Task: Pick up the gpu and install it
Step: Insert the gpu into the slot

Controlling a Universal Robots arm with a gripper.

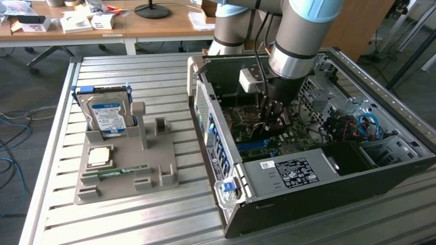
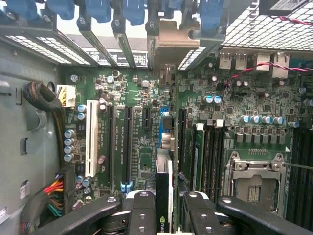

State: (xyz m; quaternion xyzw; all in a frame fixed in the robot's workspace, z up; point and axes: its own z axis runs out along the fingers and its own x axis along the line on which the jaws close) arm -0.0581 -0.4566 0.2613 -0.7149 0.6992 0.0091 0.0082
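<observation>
My gripper (image 1: 272, 118) reaches down into the open computer case (image 1: 212, 127), over the green motherboard (image 1: 256, 138). In the wrist view the gripper (image 2: 164, 208) is shut on the gpu (image 2: 163, 188). The gpu is a thin card seen edge-on between the black fingers (image 2: 142, 210), with a green logo on its near end. It runs straight away from the fingers, along the motherboard's slots. Its silver bracket (image 2: 168, 46) stands at the case's rear slot openings. Whether its edge sits in a slot is hidden by the card itself.
Long black slots (image 2: 127, 147) and a white slot (image 2: 91, 147) lie beside the card; memory slots (image 2: 205, 156) and the CPU socket (image 2: 252, 188) are on its other side. On the exterior view's left, a grey holder (image 1: 160, 168) carries a hard drive (image 1: 109, 115), a chip (image 1: 100, 155) and a memory stick (image 1: 119, 171).
</observation>
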